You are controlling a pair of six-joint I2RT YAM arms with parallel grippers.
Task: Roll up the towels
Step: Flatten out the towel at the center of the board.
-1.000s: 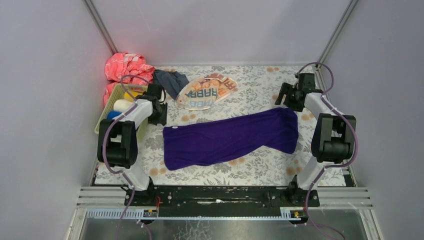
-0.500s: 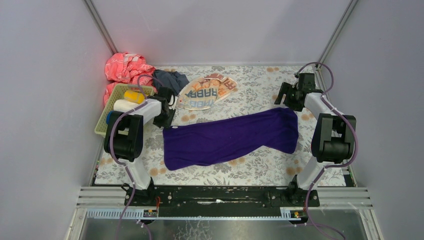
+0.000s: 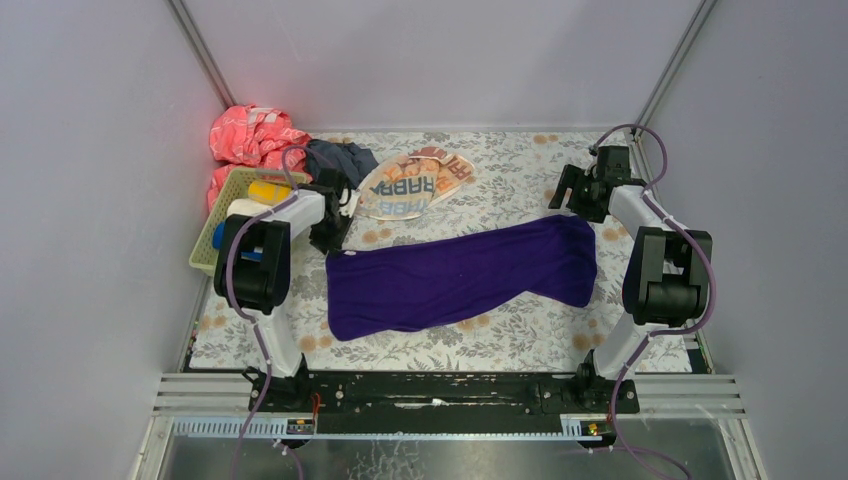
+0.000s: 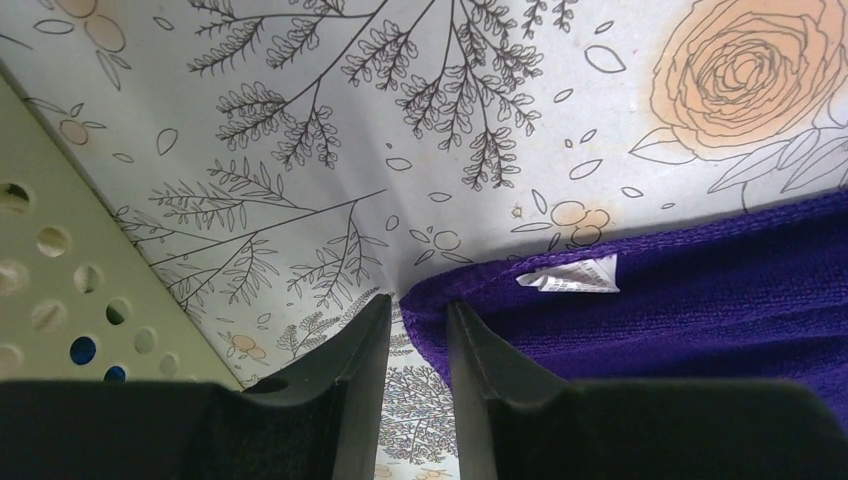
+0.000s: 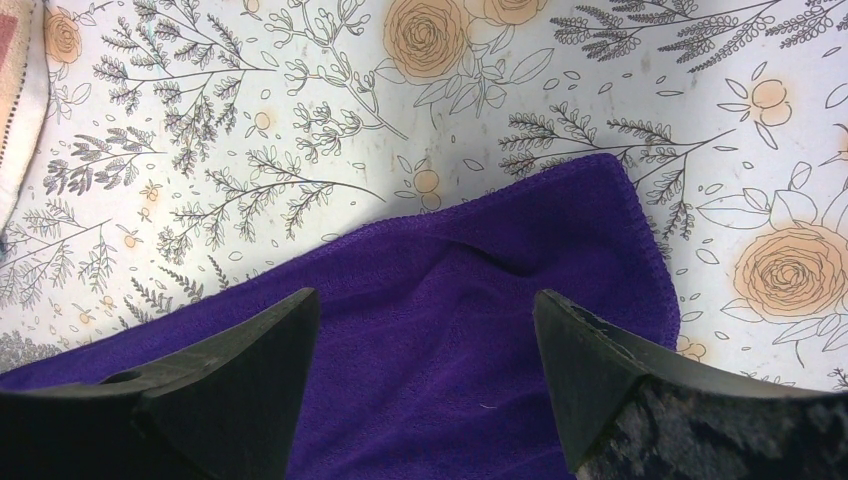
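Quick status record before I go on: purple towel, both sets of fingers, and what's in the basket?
purple towel: laid out, unrolled
left gripper: fingers narrowly apart at its far left corner
right gripper: fingers wide open above its far right corner
basket: yellow roll, white roll, blue roll
unrolled behind: cream RABBIT towel, dark towel

A: How many towels lie unrolled?
B: Three: one purple towel [image 3: 460, 275], one cream towel [image 3: 410, 187], one dark grey-blue towel [image 3: 340, 158].
A: And rolled?
B: Three as well: one yellow roll [image 3: 268, 190], one white roll [image 3: 240, 208], one blue roll [image 3: 219, 240]. There is one green basket [image 3: 228, 183] and one pink cloth [image 3: 250, 135].
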